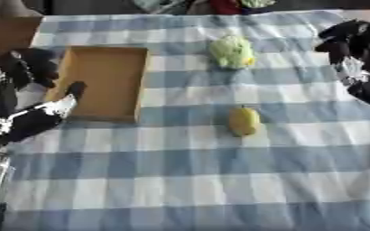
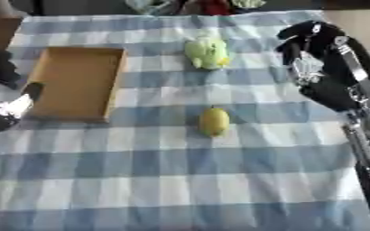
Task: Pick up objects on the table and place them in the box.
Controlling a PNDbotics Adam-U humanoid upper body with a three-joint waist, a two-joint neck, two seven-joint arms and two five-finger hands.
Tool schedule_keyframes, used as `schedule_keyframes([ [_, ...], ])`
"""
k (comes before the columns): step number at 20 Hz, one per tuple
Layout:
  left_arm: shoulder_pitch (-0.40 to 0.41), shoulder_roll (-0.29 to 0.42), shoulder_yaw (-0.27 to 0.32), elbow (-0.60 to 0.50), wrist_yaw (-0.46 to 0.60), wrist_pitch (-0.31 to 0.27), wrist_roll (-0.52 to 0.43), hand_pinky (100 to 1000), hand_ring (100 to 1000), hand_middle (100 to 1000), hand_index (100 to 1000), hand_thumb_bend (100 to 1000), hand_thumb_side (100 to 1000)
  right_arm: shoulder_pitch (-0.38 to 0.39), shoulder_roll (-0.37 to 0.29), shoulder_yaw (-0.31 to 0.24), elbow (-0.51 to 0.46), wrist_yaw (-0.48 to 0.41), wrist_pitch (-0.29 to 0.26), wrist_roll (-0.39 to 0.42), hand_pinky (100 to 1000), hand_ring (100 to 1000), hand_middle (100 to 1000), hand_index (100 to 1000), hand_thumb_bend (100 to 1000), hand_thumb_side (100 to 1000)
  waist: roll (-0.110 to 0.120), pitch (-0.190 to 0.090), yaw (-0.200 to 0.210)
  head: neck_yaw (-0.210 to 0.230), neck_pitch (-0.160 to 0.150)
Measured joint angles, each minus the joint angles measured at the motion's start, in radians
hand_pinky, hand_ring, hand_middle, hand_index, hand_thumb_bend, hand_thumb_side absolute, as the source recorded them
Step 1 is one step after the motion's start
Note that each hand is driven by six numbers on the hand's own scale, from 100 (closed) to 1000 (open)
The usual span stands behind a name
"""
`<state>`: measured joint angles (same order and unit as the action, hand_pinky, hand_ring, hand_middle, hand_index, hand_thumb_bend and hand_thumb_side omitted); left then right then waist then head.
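Observation:
A shallow brown cardboard box [image 1: 105, 83] lies on the checked cloth at the left, with nothing in it. A pale green, lumpy object [image 1: 232, 52] sits right of the box, near the far side. A yellow, lemon-like fruit [image 1: 243, 121] lies closer, in the middle of the cloth. My left hand [image 1: 38, 118] hovers open at the box's near left corner, holding nothing. My right hand [image 2: 311, 49] hangs above the cloth to the right of the green object. Its fingers are relaxed and point inward, holding nothing.
The blue and white checked cloth [image 1: 188, 180] covers most of the table. Some coloured items [image 1: 219, 5] lie past the far edge. A brown surface [image 1: 6, 34] shows at the far left corner.

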<state>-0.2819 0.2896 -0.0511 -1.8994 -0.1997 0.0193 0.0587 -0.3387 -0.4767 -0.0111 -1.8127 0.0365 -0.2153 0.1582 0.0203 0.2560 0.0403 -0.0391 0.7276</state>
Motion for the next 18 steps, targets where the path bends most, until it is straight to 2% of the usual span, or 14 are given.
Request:
schedule_keyframes([
  [3, 0.0, 0.0, 0.0, 0.0, 0.0, 0.0, -0.002, 511, 547, 523, 680, 509, 100, -0.011, -0.014, 0.014, 0.001, 0.0, -0.008, 0.012, 726, 660, 683, 742, 112, 479, 0.0, 0.0, 0.002, 0.0, 0.0],
  [4, 0.0, 0.0, 0.0, 0.0, 0.0, 0.0, -0.002, 511, 547, 523, 680, 509, 100, -0.015, -0.019, 0.019, 0.001, 0.0, -0.011, 0.016, 726, 660, 681, 743, 140, 458, 0.0, 0.0, 0.002, 0.0, 0.0],
  [5, 0.0, 0.0, 0.0, 0.0, 0.0, 0.0, -0.003, 511, 547, 523, 680, 510, 100, -0.019, -0.024, 0.025, 0.003, 0.001, -0.014, 0.02, 727, 660, 684, 744, 113, 479, 0.0, -0.001, 0.003, -0.001, 0.0],
  [12, 0.0, 0.0, 0.0, 0.0, 0.0, -0.001, -0.005, 511, 547, 523, 680, 510, 100, -0.043, -0.066, 0.073, 0.017, 0.004, -0.038, 0.066, 729, 666, 690, 752, 134, 474, -0.001, -0.002, 0.006, -0.004, 0.0],
  [18, 0.0, 0.0, 0.0, 0.0, 0.0, -0.001, -0.006, 511, 547, 523, 680, 510, 100, -0.068, -0.094, 0.122, 0.05, 0.022, -0.066, 0.126, 735, 683, 715, 765, 215, 482, -0.003, -0.003, 0.01, -0.008, 0.0],
])
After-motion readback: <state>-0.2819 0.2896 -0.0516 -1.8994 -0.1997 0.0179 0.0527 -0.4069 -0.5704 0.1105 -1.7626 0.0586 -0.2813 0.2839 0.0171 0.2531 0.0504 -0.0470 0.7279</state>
